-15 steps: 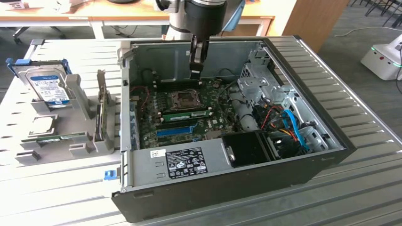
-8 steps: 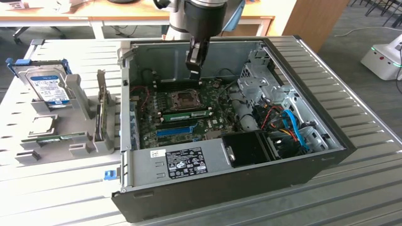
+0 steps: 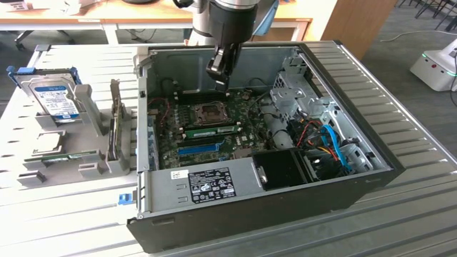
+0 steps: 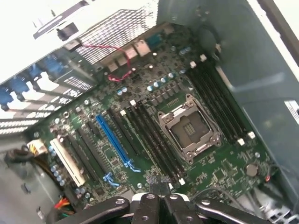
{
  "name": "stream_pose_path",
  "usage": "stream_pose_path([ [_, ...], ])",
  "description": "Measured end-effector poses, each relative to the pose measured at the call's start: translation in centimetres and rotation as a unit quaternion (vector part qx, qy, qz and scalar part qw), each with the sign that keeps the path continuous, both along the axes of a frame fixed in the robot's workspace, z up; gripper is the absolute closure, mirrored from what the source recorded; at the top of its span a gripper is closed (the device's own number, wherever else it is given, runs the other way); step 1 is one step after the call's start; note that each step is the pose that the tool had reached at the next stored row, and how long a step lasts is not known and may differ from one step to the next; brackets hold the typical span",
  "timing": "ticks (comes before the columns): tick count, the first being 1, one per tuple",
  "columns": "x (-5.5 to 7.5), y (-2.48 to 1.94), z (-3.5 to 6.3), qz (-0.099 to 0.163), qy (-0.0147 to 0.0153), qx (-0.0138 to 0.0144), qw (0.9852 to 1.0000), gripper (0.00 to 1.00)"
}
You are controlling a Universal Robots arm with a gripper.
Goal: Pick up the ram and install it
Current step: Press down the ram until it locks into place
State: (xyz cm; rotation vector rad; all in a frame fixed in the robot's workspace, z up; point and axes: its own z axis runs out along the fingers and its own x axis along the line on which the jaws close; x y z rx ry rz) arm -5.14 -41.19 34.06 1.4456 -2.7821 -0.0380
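- Closest to the camera in the exterior view is the open PC case, lying on its side on a slatted surface. There's a white sticker on the near metal panel.
- Just right of that panel sits a flat black cover. Blue cables are bundled toward the exterior view's right.
- Then the motherboard, with a blue slot at its near end.
- The ram is a thin green stick lying along a slot between the blue slot and the CPU socket. I honestly can't tell if it's fully clicked in.
- Off to the exterior view's left, outside the case, is a grey rack. It has a spare stick lying low in it, a dark card standing upright, and a hard drive further back.
- The gripper is closed, and I don't see anything between its fingers. In the exterior view it hangs above the far part of the motherboard, past the socket and clear of the ram. In the wrist view its fingertips sit over the end of the black memory slots beside the socket.
- Way at the back there are wooden desks.
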Motion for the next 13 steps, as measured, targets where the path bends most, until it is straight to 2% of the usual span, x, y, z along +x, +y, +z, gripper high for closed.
stream_pose_path([
  [4,0.00,0.00,-0.11,-0.036,0.0000,0.0000,0.9994,0.89],
  [7,0.00,0.00,-0.19,-0.063,0.0000,0.0000,0.9980,0.89],
  [10,0.00,0.00,-0.27,-0.090,0.0000,0.0000,0.9959,0.89],
  [13,0.00,0.00,-0.33,-0.118,0.0000,0.0000,0.9930,0.89],
])
